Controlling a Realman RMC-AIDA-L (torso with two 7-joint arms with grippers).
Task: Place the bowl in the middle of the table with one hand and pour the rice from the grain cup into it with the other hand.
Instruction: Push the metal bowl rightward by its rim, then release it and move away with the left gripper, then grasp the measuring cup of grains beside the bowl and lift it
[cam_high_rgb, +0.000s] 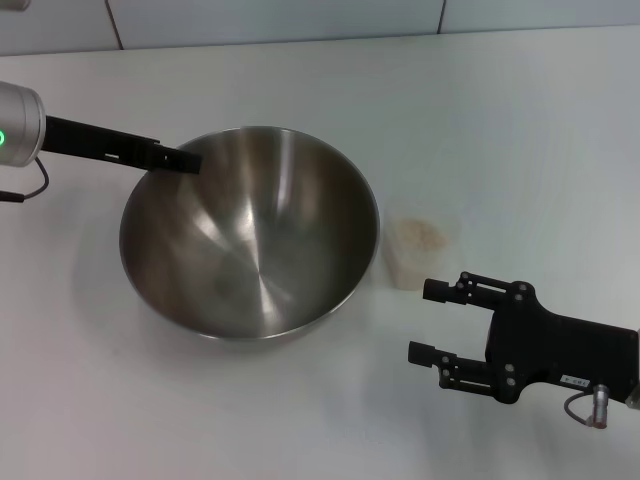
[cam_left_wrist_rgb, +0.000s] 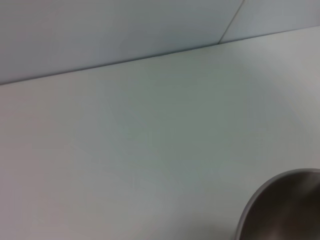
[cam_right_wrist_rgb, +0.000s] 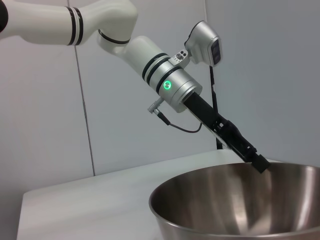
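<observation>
Steel, brushed and shiny, is forming the large round mixing bowl (cam_high_rgb: 250, 235) that is sitting upright near the middle of the plain white matte table (cam_high_rgb: 520, 120), its wide mouth facing up and its smooth inside curving down to a small flat base. The bowl is looking empty.

The left gripper (cam_high_rgb: 178, 158), a slim black tool on a silver wrist with a green light, is reaching in from the left edge and touching the bowl's far-left rim. In the right wrist view the gripper's (cam_right_wrist_rgb: 258, 161) black tip is sitting right at the rim of the bowl (cam_right_wrist_rgb: 235, 205), but whether the jaws are pinching the rim cannot be told. The left wrist view is showing only bare table (cam_left_wrist_rgb: 150, 150) and a curved sliver of the bowl (cam_left_wrist_rgb: 280, 210).

Just to the right of the bowl, slightly apart from it, the small clear plastic grain cup (cam_high_rgb: 420, 252) is standing upright, tapered, mouth up. Pale beige rice (cam_high_rgb: 422, 232) is lying inside it as a grainy mass.

The right gripper (cam_high_rgb: 430, 322), black and blocky, is hovering near the cup on its near-right side, fingers pointing left toward the bowl. Its jaws are standing wide apart and holding nothing.
</observation>
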